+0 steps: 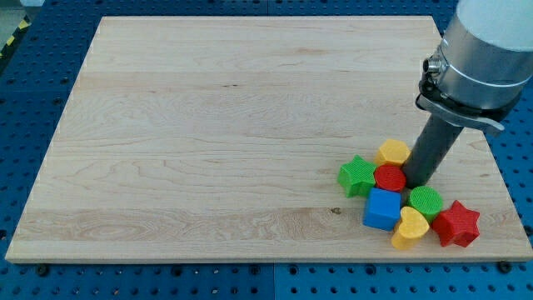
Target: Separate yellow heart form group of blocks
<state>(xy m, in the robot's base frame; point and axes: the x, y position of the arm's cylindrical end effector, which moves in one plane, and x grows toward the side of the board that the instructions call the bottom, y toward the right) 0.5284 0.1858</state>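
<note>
The yellow heart (410, 228) lies at the view's bottom right, at the lower edge of a tight group of blocks. It touches the blue cube (383, 208) on its left and the green round block (425, 201) above it, with the red star (457, 223) on its right. Above them sit the red round block (390, 177), the green star (358, 175) and a yellow block (393, 152). My tip (415, 182) stands inside the group, just right of the red round block and above the green round block, about 55 px above the yellow heart.
The wooden board (208, 125) lies on a blue pegboard table (33, 92). The group sits near the board's right and bottom edges. The arm's grey body (479, 58) hangs over the board's upper right.
</note>
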